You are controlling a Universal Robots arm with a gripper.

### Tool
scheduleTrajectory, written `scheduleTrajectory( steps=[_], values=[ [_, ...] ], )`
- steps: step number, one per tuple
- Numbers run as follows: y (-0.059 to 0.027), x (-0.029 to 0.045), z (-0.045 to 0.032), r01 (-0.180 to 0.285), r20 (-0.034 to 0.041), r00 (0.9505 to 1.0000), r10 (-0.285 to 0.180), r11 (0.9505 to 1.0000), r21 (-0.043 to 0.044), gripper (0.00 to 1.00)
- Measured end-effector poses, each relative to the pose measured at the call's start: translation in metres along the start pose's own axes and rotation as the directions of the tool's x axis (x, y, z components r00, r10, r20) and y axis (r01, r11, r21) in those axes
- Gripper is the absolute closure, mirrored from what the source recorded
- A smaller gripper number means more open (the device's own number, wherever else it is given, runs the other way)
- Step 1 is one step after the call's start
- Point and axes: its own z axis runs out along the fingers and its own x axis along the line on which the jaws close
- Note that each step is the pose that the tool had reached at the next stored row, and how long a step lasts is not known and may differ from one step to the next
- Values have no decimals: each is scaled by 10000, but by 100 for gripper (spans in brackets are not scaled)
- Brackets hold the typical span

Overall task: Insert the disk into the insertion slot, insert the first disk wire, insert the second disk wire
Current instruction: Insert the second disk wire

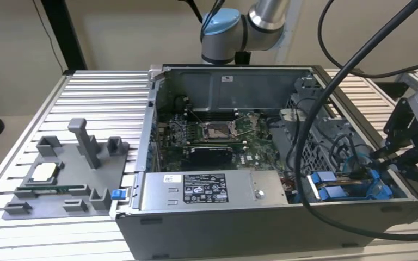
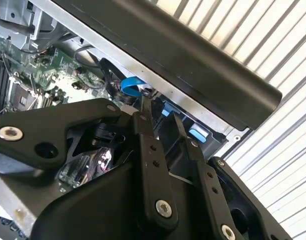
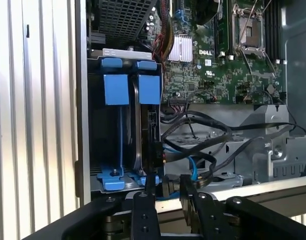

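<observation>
**A:** Where is the disk?

**B:** The disk [image 3: 150, 92] stands on edge inside the slot [image 3: 118, 52], with its blue frame level with the one beside it. It looks pushed fully home, so I'd judge that step done.

**A:** So the wires are in hand?

**B:** I think so. In the first wrist view, black cables [image 3: 192, 145] run up to the disk's edge, and a blue cable [image 3: 191, 170] curls down just beside the gripper [image 3: 167, 182]. I cannot tell whether any plug is seated.

**A:** And the gripper itself?

**B:** It hangs right at the mouth of the slot. In the exterior view, the gripper [image 1: 369, 171] reaches into the corner of the computer case [image 1: 267, 234] on the exterior view's right. In the second wrist view, the gripper [image 2: 160, 112] is close to a loop of the blue cable [image 2: 130, 86]. It is open, not clenched on a plug.

**A:** What does the wire step call for?

**B:** In my judgement, a plug held square to the socket on the disk's edge and a straight, gentle push. The corner is cramped, with the cables crowding in from the circuit board [image 3: 217, 65], so one could snag or a plug could go in crooked.
</observation>
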Motion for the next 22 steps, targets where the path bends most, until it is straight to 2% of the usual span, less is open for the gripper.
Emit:
scheduleTrajectory(
  steps=[3, 7, 9, 12, 13, 17, 20, 22],
  values=[
    [8, 1, 13, -60, 157, 9999, 59, 10000, 58, 0],
    [24, 0, 20, -112, 448, 9989, 106, 9998, 134, 0],
    [34, -1, 21, -122, 505, 9987, 114, 9998, 145, 0],
    [45, -10, -9, -122, 508, 9986, 115, 9998, 146, 0],
    [53, -20, -39, -124, 508, 9986, 116, 9998, 146, 100],
    [92, -65, -164, -123, 508, 9986, 115, 9998, 146, 100],
    [91, -50, -175, -121, 508, 9986, 114, 9998, 145, 100],
    [91, -11, -187, -122, 507, 9986, 115, 9998, 146, 100]
  ],
)
